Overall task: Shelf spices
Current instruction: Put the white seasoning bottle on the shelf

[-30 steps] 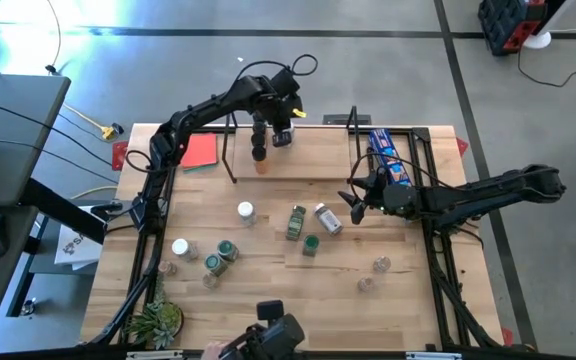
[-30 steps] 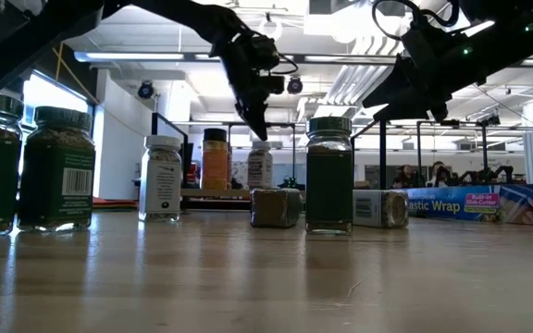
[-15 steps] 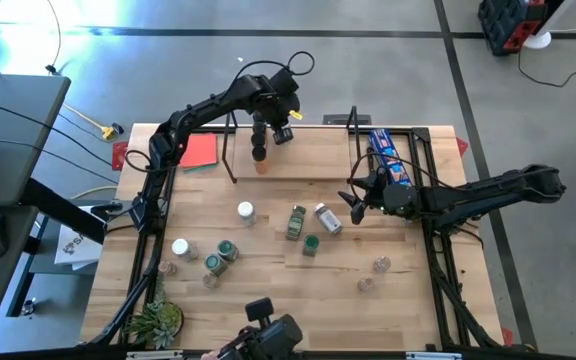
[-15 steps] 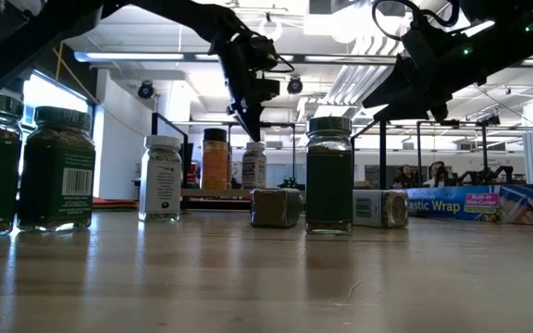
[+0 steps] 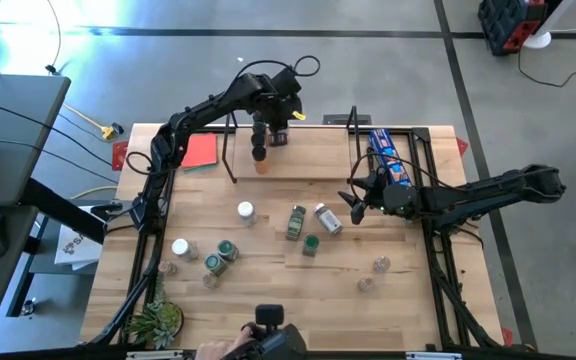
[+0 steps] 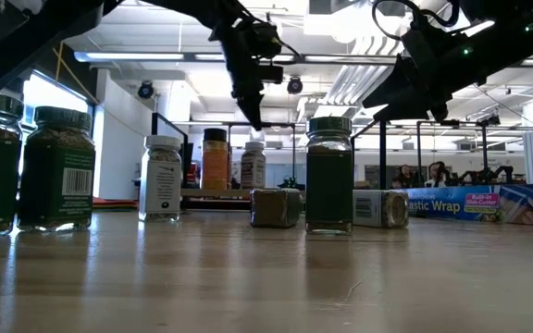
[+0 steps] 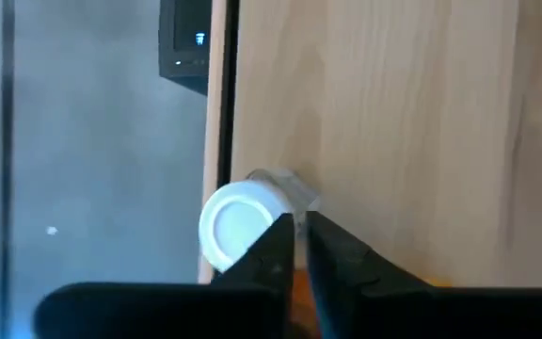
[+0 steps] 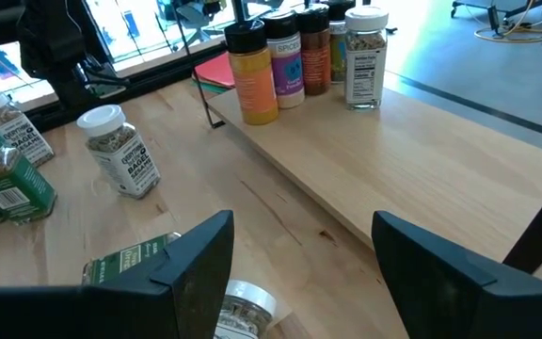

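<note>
Nearest the low camera, two jars [image 6: 28, 166] of dark green herbs stand upright at the surface's [image 5: 268, 290] front left. Just behind them is a white-lidded jar [image 6: 161, 178] of pale flakes. Mid-surface, a tall jar [image 6: 328, 176] of dark green herbs stands upright. It has a lying herb jar [image 6: 276, 207] on one side and a lying white-lidded jar [image 6: 380, 208] on the other. Two clear jars [image 5: 370, 273] sit apart towards the front right; we cannot tell what is in them.

The right arm [image 5: 468, 195] reaches in low from the right side. Its jaws are spread wide and hold nothing. They hover above the surface just beside the lying white-lidded jar, facing the shelf [image 5: 308, 165].

The shelf stands at the far edge, and five jars are lined up at its left end. One is black-lidded and full of orange powder [image 8: 252, 75]. Next come a blue-labelled one [image 8: 285, 58], a dark reddish one [image 8: 313, 49], another dark-lidded one and a white-lidded one [image 8: 365, 52] of pale speckled seasoning.

The left arm [image 5: 208, 105] hangs over that row. Its jaws point down, closed to a thin slit, and grip nothing. Their tips are right beside the last jar's white lid, at the shelf's back edge.

A blue packet [image 5: 388, 155] lies by the shelf's right frame. A red square [image 5: 200, 150] lies beyond its left frame.
</note>
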Controlling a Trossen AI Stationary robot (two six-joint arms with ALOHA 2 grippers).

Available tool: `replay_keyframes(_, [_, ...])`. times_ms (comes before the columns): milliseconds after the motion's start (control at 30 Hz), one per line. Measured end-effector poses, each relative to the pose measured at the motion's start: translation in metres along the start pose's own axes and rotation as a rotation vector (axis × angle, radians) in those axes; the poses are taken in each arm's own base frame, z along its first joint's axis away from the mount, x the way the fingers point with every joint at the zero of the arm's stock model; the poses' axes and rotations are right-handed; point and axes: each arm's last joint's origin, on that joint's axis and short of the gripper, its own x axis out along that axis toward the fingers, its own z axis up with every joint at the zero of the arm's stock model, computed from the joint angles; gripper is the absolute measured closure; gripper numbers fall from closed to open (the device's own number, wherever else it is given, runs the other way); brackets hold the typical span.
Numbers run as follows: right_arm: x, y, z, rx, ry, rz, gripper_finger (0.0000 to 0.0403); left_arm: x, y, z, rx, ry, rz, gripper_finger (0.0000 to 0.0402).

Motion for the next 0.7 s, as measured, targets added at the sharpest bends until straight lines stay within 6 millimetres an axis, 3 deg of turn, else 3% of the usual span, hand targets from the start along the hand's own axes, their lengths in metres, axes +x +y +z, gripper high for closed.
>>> replay_keyframes(233, [0.000, 0.000, 0.000, 0.001, 0.000, 0.000, 0.0156, 0.000, 0.002, -0.002, 0.173, 0.023, 0.015, 0.0250])
replay_keyframes(467, [0.000, 0.000, 0.000, 0.001, 0.000, 0.000, 0.0156, 0.006, 0.008, -0.005, 0.190, 0.012, 0.002, 0.0128])
replay_keyframes(567, [0.000, 0.000, 0.000, 0.001, 0.000, 0.000, 0.0156, 0.015, 0.014, -0.007, 0.167, 0.022, 0.007, 0.0098])
replay_keyframes(700, [0.000, 0.000, 0.000, 0.001, 0.000, 0.000, 0.0156, 0.025, 0.020, -0.010, 0.151, 0.028, 0.007, 0.0086])
